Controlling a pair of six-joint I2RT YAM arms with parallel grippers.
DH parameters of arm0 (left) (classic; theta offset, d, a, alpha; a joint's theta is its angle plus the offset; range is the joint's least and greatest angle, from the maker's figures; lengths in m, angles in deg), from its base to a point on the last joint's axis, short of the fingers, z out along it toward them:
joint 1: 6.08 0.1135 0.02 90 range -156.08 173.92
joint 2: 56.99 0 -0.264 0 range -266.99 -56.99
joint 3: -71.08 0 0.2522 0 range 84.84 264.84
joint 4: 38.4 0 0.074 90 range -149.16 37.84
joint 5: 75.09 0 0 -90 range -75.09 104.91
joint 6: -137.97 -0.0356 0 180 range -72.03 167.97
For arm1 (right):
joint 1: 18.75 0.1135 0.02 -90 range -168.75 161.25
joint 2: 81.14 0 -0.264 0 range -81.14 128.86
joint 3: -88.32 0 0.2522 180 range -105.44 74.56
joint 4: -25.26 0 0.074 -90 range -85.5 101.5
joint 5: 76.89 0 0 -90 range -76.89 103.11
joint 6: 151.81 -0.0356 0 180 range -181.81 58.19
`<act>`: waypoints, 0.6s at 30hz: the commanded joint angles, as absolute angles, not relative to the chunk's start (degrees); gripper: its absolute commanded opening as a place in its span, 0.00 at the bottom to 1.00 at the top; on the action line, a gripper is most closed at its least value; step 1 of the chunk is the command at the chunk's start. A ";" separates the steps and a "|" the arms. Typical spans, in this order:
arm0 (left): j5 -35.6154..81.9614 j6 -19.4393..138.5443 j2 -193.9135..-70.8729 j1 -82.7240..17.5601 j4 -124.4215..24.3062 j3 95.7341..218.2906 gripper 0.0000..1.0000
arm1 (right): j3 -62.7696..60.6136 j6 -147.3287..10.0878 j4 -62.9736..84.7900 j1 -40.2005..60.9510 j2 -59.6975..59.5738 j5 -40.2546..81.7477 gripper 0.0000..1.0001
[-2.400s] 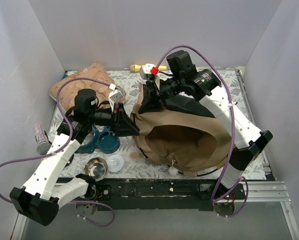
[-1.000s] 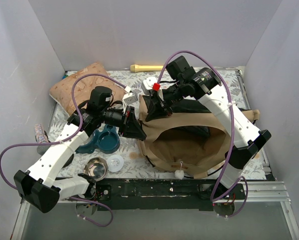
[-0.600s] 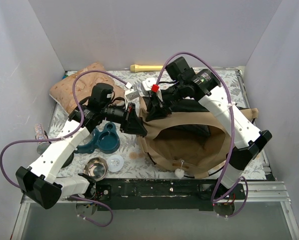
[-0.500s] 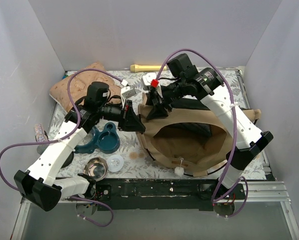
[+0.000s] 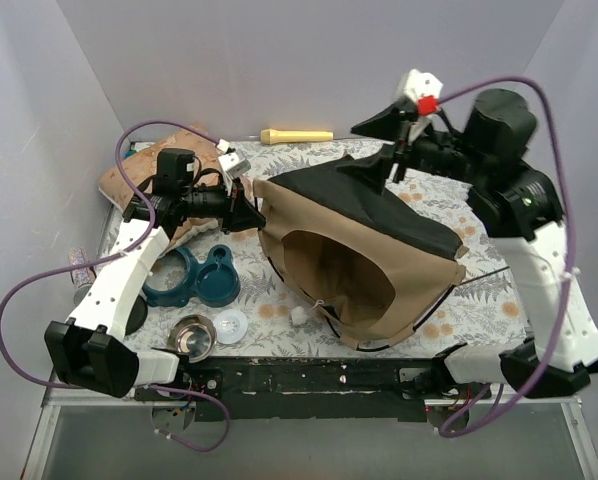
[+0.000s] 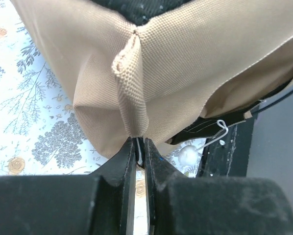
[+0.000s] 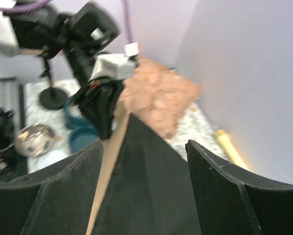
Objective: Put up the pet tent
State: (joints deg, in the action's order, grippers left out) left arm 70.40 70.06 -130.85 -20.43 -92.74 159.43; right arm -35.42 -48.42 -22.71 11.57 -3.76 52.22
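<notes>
The pet tent (image 5: 364, 255) stands at the middle of the table (image 5: 484, 300), its tan 9 o'clock edge clamped in the left gripper (image 6: 139, 147), likely to anchor the shell. The right gripper (image 5: 392, 148) hovers over the black peak at 12 o'clock, fingers apart, holding nothing.

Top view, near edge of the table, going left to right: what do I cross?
steel bowl → white lid → pet tent
</notes>
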 commanded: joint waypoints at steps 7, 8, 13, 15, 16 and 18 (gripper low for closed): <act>62.82 57.03 -127.48 -18.48 -92.07 147.43 0.00 | -21.96 -55.91 -23.99 -1.25 -19.87 17.34 0.81; 62.29 56.85 -126.95 -18.48 -91.80 146.73 0.00 | -20.99 -56.61 -24.96 -1.96 -21.27 15.24 0.82; 62.46 55.80 -128.09 -18.48 -95.13 146.98 0.00 | -15.55 -58.99 -33.21 -9.42 -25.24 6.88 0.80; 62.72 55.79 -127.39 -18.48 -95.32 146.46 0.00 | -12.65 -59.69 -36.29 -11.27 -25.42 2.23 0.77; 62.90 56.14 -126.87 -18.48 -95.23 146.11 0.00 | -10.80 -59.96 -37.35 -12.15 -25.42 1.08 0.78; 63.42 56.41 -125.90 -18.48 -94.96 145.67 0.00 | -6.59 -61.18 -40.43 -13.91 -24.72 -1.04 0.79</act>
